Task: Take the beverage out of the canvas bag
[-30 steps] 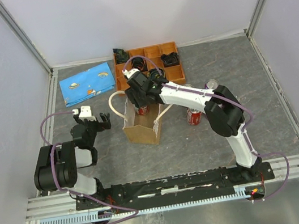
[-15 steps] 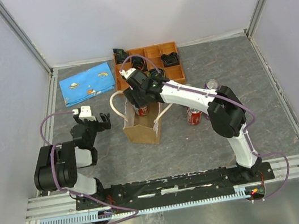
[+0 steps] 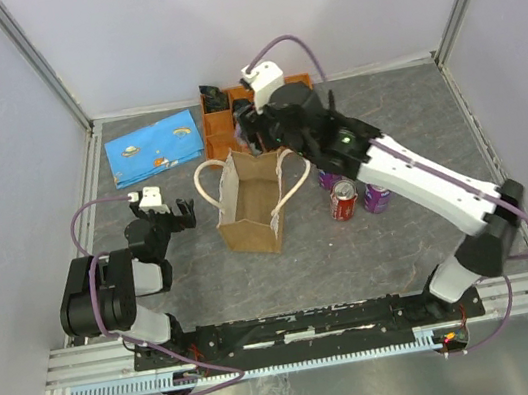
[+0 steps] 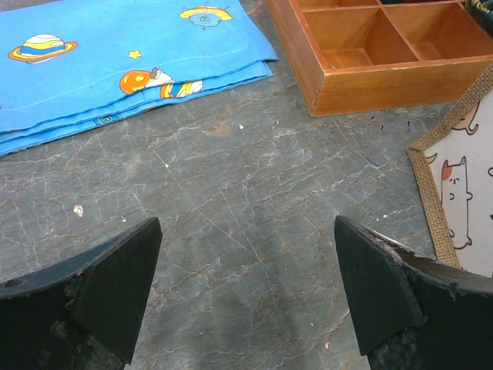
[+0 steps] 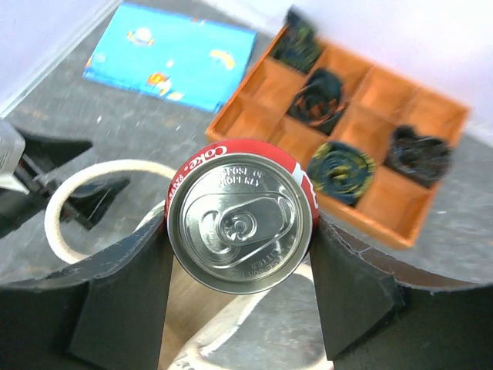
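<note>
Change over the last second: right arm was reaching down into the canvas bag (image 3: 248,207); it is now raised and swung back toward the orange compartment tray (image 5: 383,91). Right gripper (image 5: 240,258) is clamped on a red Coke can (image 5: 241,220), one finger on each side, can upright with the lid facing the wrist camera. The can hangs above the bag mouth, a cream loop handle (image 5: 68,195) below and to the left.

Judgement: the beverage is clear of the bag, so extraction is essentially done; what remains is setting it down on the surface (image 4: 231,193). A red can (image 3: 344,200) and a purple can (image 3: 378,198) already stand just right of the bag.

Left gripper (image 4: 246,293) is open and empty, low over the surface, well apart from the bag; unchanged from a second ago.

Writing: "Coke" in white script on the can's red shoulder. Lid embossing is too fine to read. The bag's side panel carries cartoon cats, the blue cloth (image 4: 115,54) printed planets; no lettering on either.
</note>
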